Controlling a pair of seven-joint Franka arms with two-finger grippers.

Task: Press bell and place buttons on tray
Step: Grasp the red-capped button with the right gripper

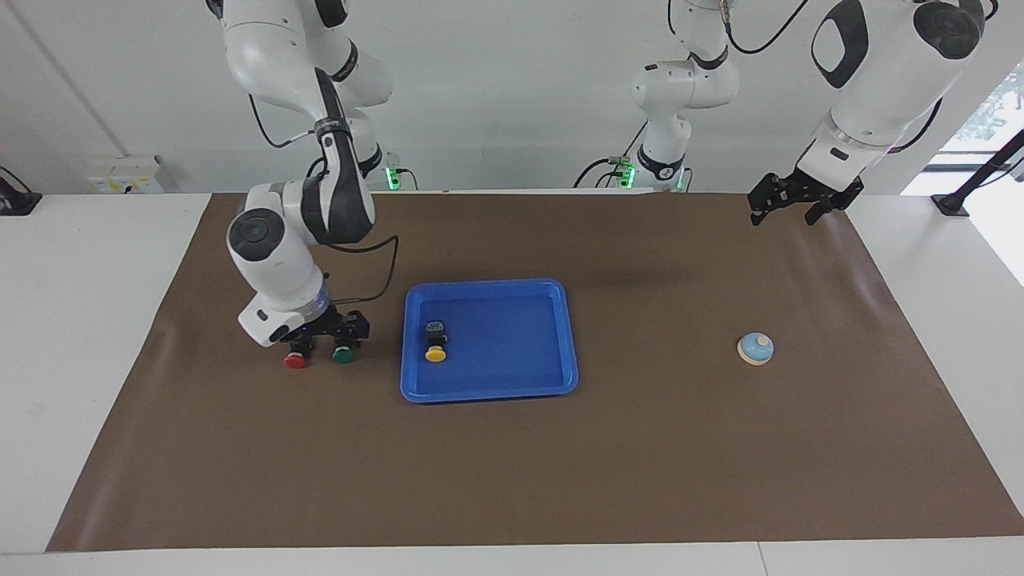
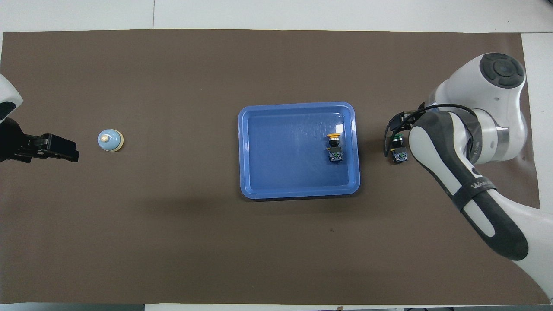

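Glossy white arm shells, dark grey joint caps, black cables, black two-finger right gripper (image 1: 320,334) and left gripper (image 1: 788,200), grey lettered band, green base lights

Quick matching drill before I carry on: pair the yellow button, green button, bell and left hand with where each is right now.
Things:
1. yellow button
2. green button
3. bell
4. left hand

Places:
A. on the brown mat toward the left arm's end
B. in the tray
C. raised at the left arm's end
D. under the right hand, beside the tray

Pairs: 1-B, 2-D, 3-A, 4-C
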